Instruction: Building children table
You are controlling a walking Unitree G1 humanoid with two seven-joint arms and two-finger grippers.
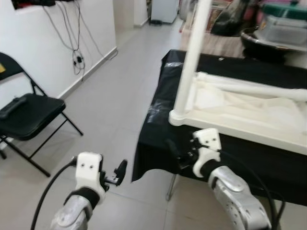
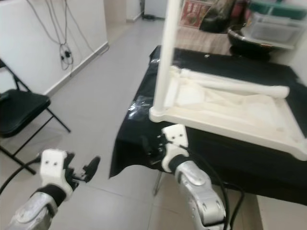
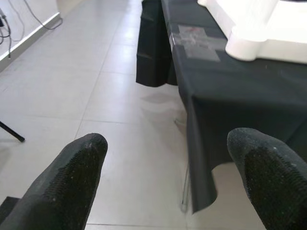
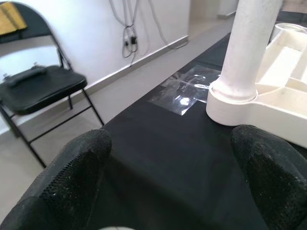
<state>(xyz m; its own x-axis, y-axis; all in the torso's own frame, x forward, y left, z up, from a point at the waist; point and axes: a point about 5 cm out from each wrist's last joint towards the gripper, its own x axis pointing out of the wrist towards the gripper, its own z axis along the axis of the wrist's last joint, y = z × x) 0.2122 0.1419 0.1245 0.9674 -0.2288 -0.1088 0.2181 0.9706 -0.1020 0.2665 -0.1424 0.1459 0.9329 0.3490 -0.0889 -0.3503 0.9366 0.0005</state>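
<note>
The white table top (image 1: pixel 249 115) lies upside down on the black-covered table (image 1: pixel 158 143) with one leg (image 1: pixel 192 57) standing in its corner and another leg (image 1: pixel 254 88) lying loose, so I judge the next move is for the right gripper (image 4: pixel 168 158), fingers apart near that corner, to reach this loose leg, while the left gripper (image 3: pixel 163 167) hangs open over the floor (image 3: pixel 120 96).

An upturned white plastic children's tabletop (image 1: pixel 249 120) lies on the black-draped bench (image 1: pixel 158 139), one white round leg (image 1: pixel 192 52) standing at its near-left corner, another (image 1: pixel 254 86) lying inside. A black folding chair (image 1: pixel 29 115) stands far left by the wall.
</note>
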